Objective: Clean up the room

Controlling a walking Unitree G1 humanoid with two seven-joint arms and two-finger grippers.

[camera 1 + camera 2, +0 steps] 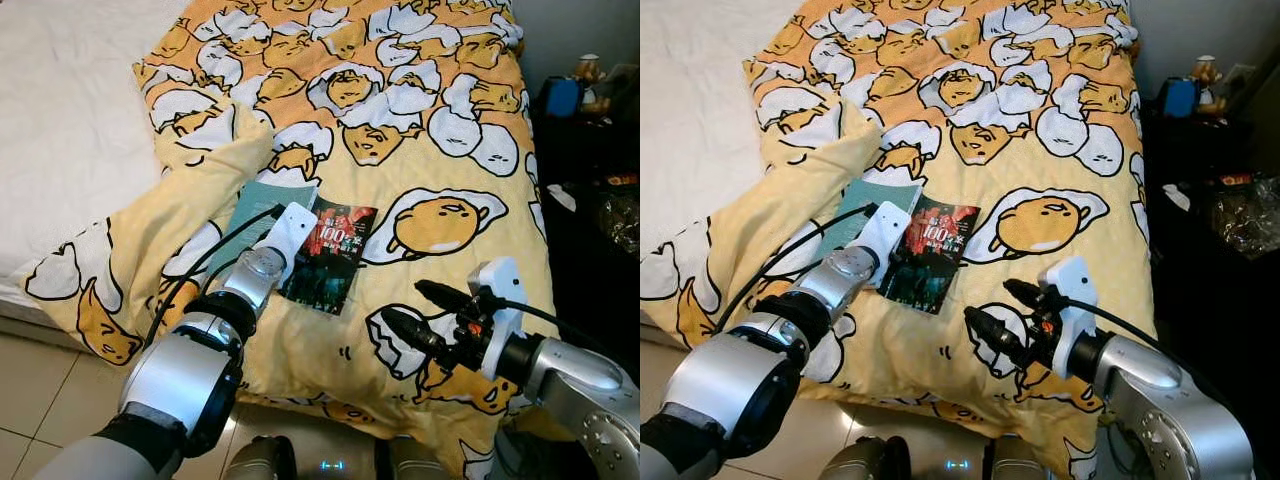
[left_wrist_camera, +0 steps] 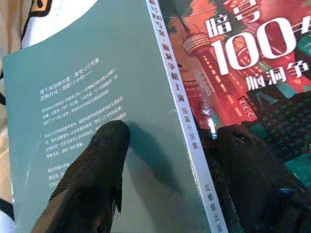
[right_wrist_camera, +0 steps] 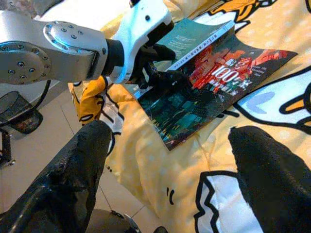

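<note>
**Now reaching for the book's spine**

Fingers spread, the left gripper [image 2: 170,145] straddles the spine of the paperback book [image 1: 322,252], not yet closed. That book lies splayed, covers up, on the egg-print duvet [image 1: 420,120]. Beside the book, the right gripper [image 1: 428,312] hovers open. Next, probably: pinch and lift.

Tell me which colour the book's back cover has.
Teal, on the book; the left wrist view shows it best.

Open blanket [image 1: 440,150] beyond book [image 1: 330,255]

Glossy paper book [image 1: 322,252], soft cloth blanket [image 1: 400,120]
</note>
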